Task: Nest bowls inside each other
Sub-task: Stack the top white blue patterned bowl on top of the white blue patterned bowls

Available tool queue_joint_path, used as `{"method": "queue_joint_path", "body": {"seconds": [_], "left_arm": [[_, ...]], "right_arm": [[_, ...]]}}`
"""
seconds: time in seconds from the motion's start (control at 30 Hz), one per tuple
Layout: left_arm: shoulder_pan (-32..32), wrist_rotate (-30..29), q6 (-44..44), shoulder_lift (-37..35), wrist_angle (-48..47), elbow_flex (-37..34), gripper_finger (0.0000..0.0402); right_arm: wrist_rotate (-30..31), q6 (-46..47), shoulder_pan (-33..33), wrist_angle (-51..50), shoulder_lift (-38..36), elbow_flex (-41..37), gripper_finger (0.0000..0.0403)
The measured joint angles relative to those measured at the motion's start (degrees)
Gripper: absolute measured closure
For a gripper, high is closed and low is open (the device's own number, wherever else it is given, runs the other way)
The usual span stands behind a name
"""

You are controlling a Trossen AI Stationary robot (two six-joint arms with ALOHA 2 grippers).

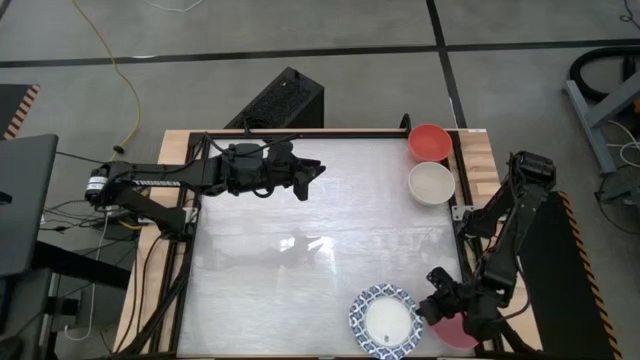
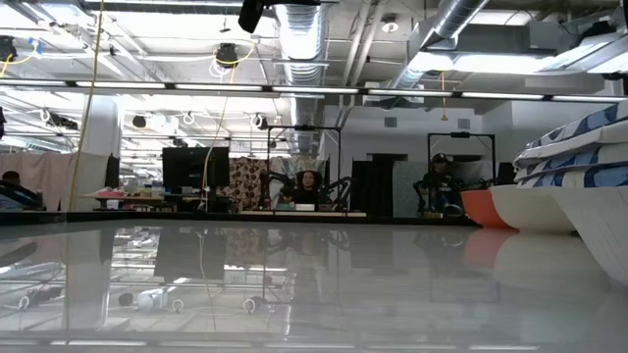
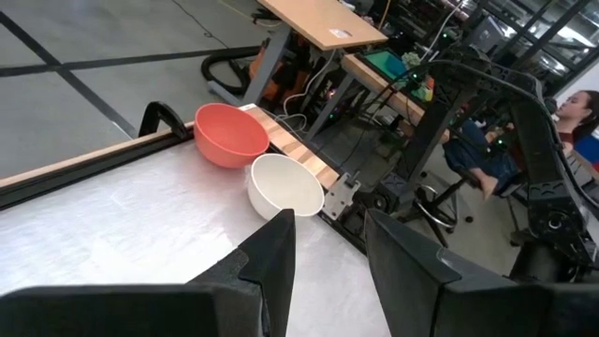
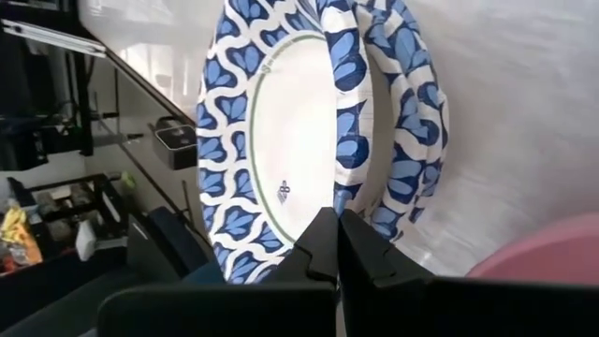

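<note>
1. A glossy, pale table (image 1: 300,250) with a black metal frame and light wooden edging mirrors the ceiling lights across its smooth top.
2. A stack of nested blue-patterned bowls (image 1: 385,320), white inside with a leafy blue rim print, sits on the table at its near edge, towards the right arm's side.
3. Just beside that stack, at the table's near right corner, a smooth pink bowl (image 1: 455,332) shows partly under the right gripper (image 1: 437,300).
4. The right gripper hovers between the pink bowl and the patterned stack, its dark fingers pressed together and pinching the rim of the top patterned bowl.
5. At the table's far right corner stands a round, matte red bowl (image 1: 429,142).
6. Touching it or just beside it, nearer the table's middle edge, stands a plain cream-white bowl (image 1: 431,182), deep and smooth-walled.
7. The left gripper (image 1: 310,178) hangs above the table's far side, well apart from all the bowls, its blunt black fingers (image 3: 273,267) spread and empty.
</note>
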Motion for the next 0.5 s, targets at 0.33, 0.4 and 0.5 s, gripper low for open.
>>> {"method": "queue_joint_path", "body": {"seconds": [0.33,0.4,0.5], "left_arm": [[0.0,0.0,0.6,0.0,0.0,0.0,0.0282],[0.0,0.0,0.6,0.0,0.0,0.0,0.0282],[0.0,-0.3,0.6,0.0,0.0,0.0,0.0282]], "right_arm": [[-4.2,0.0,-1.8,-0.3,0.0,0.0,0.0388],[-4.8,0.0,-2.3,-0.5,0.0,0.0,0.0388],[-5.4,0.0,-2.9,-1.2,0.0,0.0,0.0388]]}}
